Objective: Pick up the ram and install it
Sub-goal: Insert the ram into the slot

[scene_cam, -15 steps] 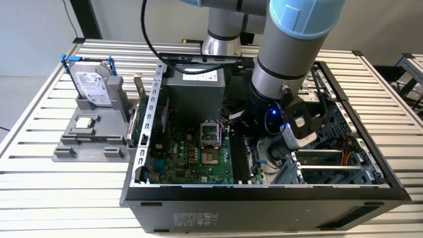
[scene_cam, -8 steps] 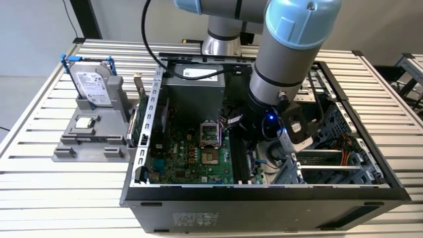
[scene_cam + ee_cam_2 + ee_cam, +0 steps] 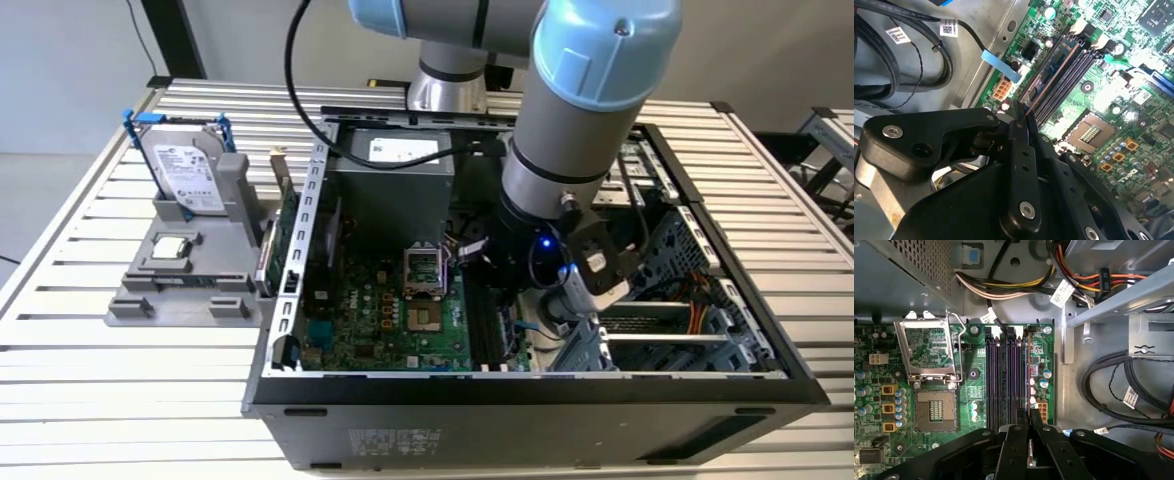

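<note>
one hand (image 3: 1031, 426) pinched shut on the ram (image 3: 1050, 70) — seated in a motherboard (image 3: 974, 390) slot

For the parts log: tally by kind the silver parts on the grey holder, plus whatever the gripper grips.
hard drive, upright on the grey holder: 1
processor chip, flat on that holder: 1
ram, gripped by the gripper over the motherboard: 1
Total: 3
</note>
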`<control>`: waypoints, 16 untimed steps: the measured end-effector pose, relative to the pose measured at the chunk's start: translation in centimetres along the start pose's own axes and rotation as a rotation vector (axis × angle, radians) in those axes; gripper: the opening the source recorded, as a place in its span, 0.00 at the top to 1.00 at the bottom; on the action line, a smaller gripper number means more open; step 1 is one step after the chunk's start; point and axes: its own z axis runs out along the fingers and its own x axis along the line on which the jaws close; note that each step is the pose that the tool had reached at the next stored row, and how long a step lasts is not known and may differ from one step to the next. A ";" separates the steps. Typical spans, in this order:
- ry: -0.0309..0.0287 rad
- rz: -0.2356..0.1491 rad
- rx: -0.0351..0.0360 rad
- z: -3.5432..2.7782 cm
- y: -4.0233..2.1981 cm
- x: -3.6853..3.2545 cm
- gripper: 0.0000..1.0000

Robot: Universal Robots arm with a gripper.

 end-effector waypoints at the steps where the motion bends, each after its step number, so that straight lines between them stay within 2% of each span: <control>1: 0.0002 -0.005 -0.0001 0.01 0.00 0.01 1.00; 9: 0.0042 -0.005 0.0002 0.37 -0.04 0.05 1.00; 16: 0.0051 -0.005 0.0002 0.66 -0.05 0.06 1.00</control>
